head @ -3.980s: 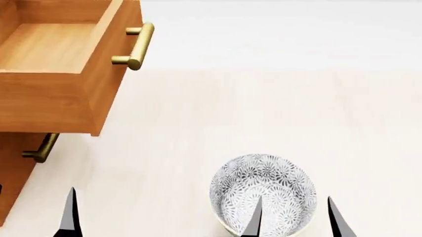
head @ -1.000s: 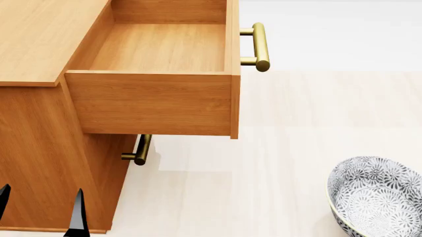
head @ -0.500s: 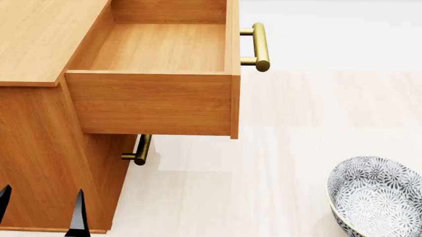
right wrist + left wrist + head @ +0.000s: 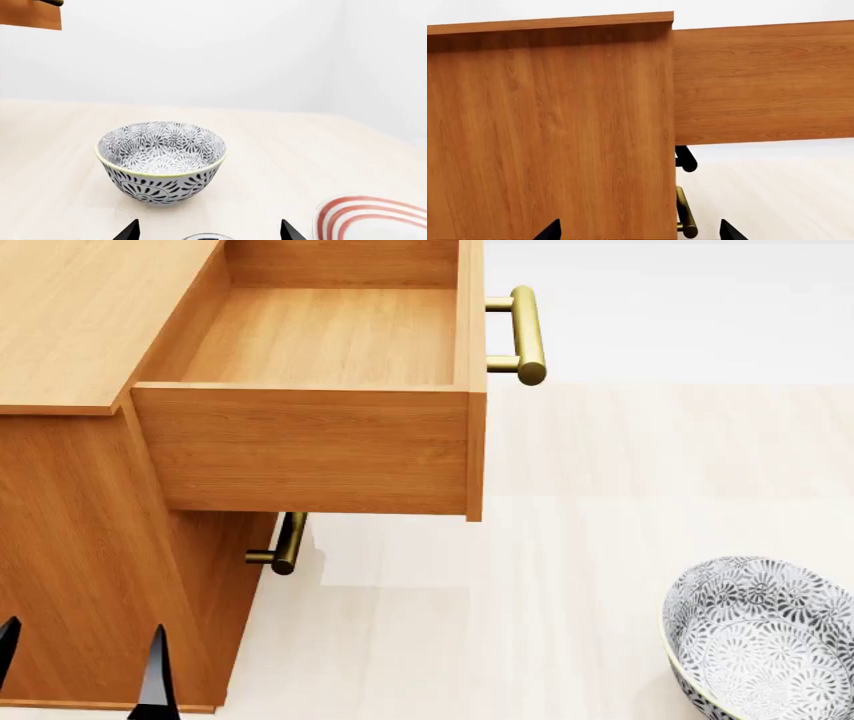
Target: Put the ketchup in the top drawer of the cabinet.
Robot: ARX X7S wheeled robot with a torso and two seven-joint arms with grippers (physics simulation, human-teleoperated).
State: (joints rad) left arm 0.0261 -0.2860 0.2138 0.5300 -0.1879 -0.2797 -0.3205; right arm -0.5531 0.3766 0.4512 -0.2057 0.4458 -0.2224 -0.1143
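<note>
The honey-brown cabinet fills the left of the head view. Its top drawer is pulled out and empty, with its brass handle at the far end. My left gripper hangs open low beside the cabinet's side, holding nothing. In the right wrist view, a sliver of a round silver-grey top shows at the frame edge. It looks like the ketchup and lies between the tips of my open right gripper. The can's label is hidden.
A black-and-white patterned bowl stands on the pale table, ahead of the right gripper. A white plate with red rings lies beside it. The lower drawer's brass handle sticks out under the open drawer.
Since four seconds ago the head view has swung left: cabinet and bowl sit further right and the right gripper has left that view. Over the last second almost nothing has moved.
</note>
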